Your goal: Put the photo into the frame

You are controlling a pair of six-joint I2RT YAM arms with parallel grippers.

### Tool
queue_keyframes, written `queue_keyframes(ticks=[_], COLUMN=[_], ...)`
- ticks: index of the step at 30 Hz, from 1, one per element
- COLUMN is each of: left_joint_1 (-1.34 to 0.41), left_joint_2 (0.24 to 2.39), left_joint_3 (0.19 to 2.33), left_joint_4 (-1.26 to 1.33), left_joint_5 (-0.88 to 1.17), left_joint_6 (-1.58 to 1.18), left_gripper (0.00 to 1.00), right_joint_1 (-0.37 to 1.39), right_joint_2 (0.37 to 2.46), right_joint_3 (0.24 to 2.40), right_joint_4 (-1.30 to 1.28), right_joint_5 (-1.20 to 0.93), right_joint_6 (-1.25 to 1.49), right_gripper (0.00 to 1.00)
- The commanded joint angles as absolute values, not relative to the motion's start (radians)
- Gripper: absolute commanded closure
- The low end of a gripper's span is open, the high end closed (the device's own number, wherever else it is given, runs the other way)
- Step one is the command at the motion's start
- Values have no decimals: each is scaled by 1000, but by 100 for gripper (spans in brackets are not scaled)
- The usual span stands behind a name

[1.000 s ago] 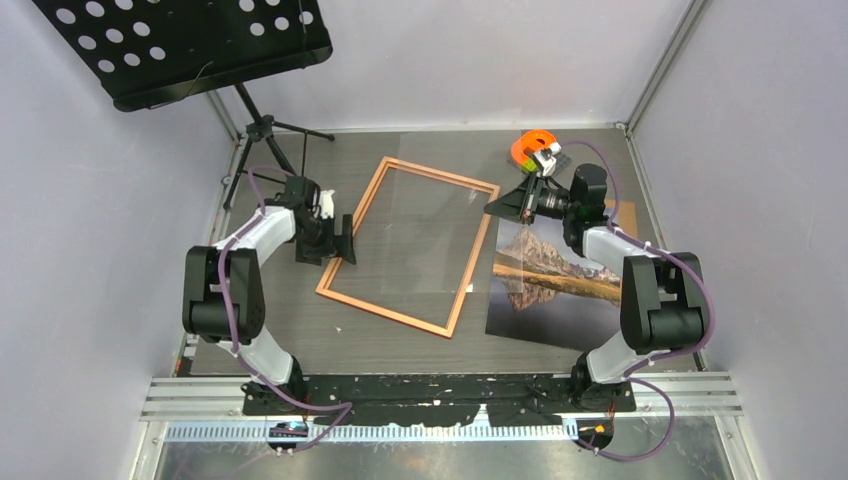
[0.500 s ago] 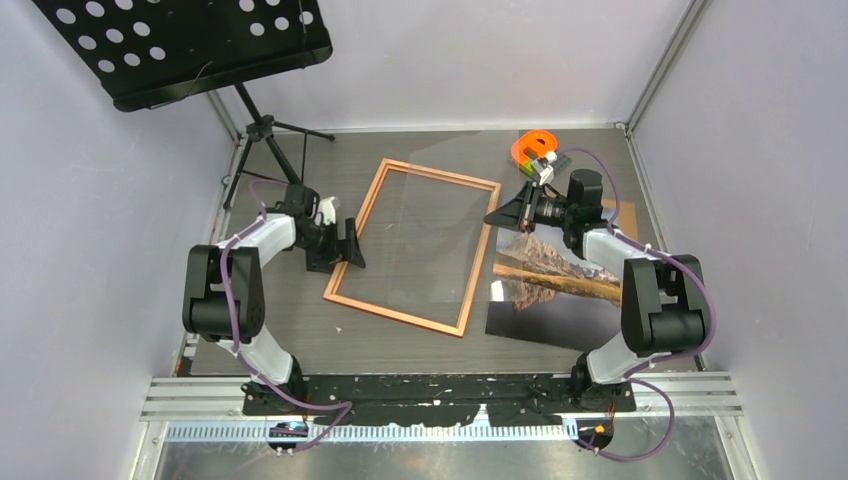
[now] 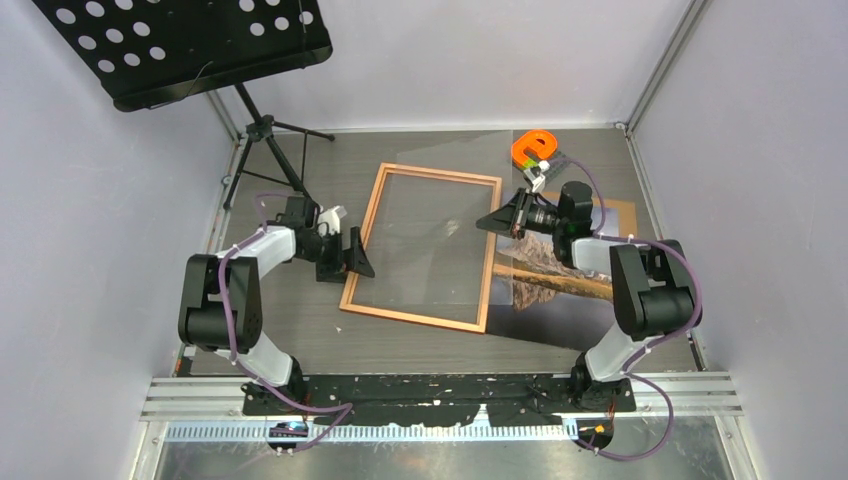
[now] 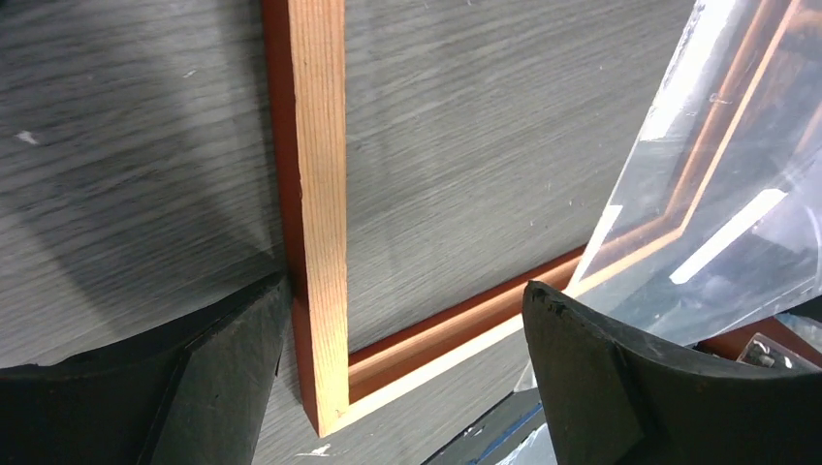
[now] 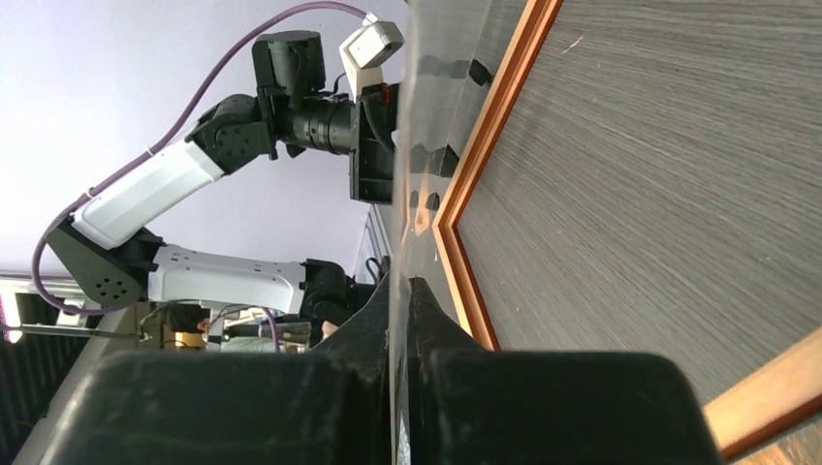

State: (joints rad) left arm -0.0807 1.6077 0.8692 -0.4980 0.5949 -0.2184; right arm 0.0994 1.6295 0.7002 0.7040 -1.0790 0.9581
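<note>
**Two items: frame [image 3: 415, 318] and photo [image 3: 545, 290], on the bench [image 3: 300, 335]**

We list the frame as a large rectangle with a thin orange-brown wooden border, paler on its top face. It lies flat near the middle of the grey bench, and wood grain shows through its opening. We list the photo as a glossy print of a mountain mirrored in a lake. It lies face up, outside the frame and just beside its right side, partly hidden.

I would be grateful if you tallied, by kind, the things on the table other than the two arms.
Wooden frame: 1
Photo print: 1
Clear sheet: 1
Brown board: 1
Orange ring: 1
Music stand: 1
Total: 6
</note>
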Motion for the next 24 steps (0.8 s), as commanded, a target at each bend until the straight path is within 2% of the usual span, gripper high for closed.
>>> queue_keyframes(ticks=[1, 8, 16, 24], left_joint_1=[-89, -88, -70, -56], left_joint_2=[1592, 1569, 1502, 1526], left_joint_3=[834, 832, 831, 840], left_joint_4=[-498, -488, -451, -417], left_joint_5=[647, 620, 610, 635], left_joint_6=[-187, -184, -188, -194], left_gripper=[7, 0, 0, 0], right_joint_1=[110, 132, 145, 157], right_joint_2=[1671, 1713, 1763, 1769], right_joint_3=[698, 702, 704, 702], right_joint_4=[993, 1040, 1077, 1061], right_joint_5=[-1082, -1067, -1061, -1042], right_joint_6=[1129, 1159, 1166, 1137], right_gripper=[94, 94, 94, 94])
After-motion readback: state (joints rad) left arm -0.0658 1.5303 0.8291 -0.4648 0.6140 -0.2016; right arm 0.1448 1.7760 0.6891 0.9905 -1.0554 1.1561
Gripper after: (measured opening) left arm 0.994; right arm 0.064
